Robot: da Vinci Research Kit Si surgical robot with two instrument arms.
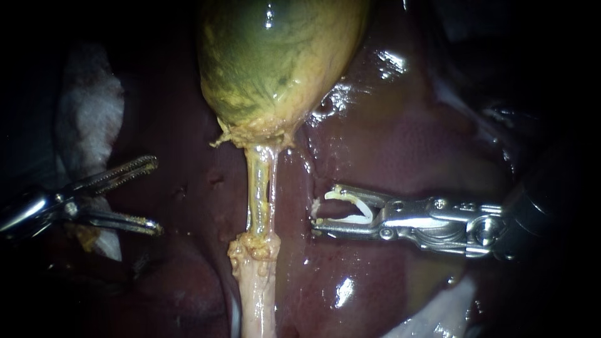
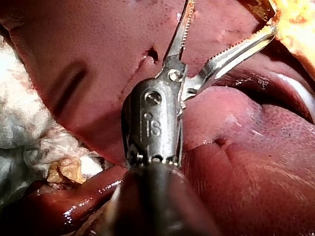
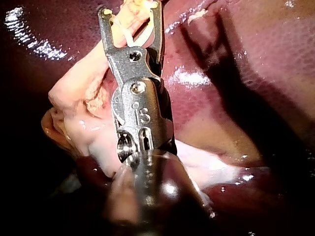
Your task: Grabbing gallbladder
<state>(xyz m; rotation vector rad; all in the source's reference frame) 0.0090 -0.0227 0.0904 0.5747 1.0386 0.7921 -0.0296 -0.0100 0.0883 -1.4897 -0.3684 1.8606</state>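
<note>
— Where is the gallbladder found?

— The gallbladder [image 1: 282, 62] is seen at the far middle of the endoscope view, laid on the dark red liver [image 1: 400, 144]. A pale tube [image 1: 260, 188] is led from its narrow end toward the near edge. The gallbladder is touched by neither instrument.

— How are the jaws of the left instrument set?

— The left instrument [image 1: 154, 196] is found well to the left of the tube. Its toothed jaws are spread apart and nothing is held between them. In the left wrist view they are shown wide apart above the liver. White gauze [image 1: 87, 119] is seen beside it at the far left.

— And the right instrument?

— The right instrument [image 1: 322, 209] is placed just right of the tube, apart from it. Its jaws are parted, yet a white clip [image 1: 357, 209] is carried between them and is touched by both.
</note>
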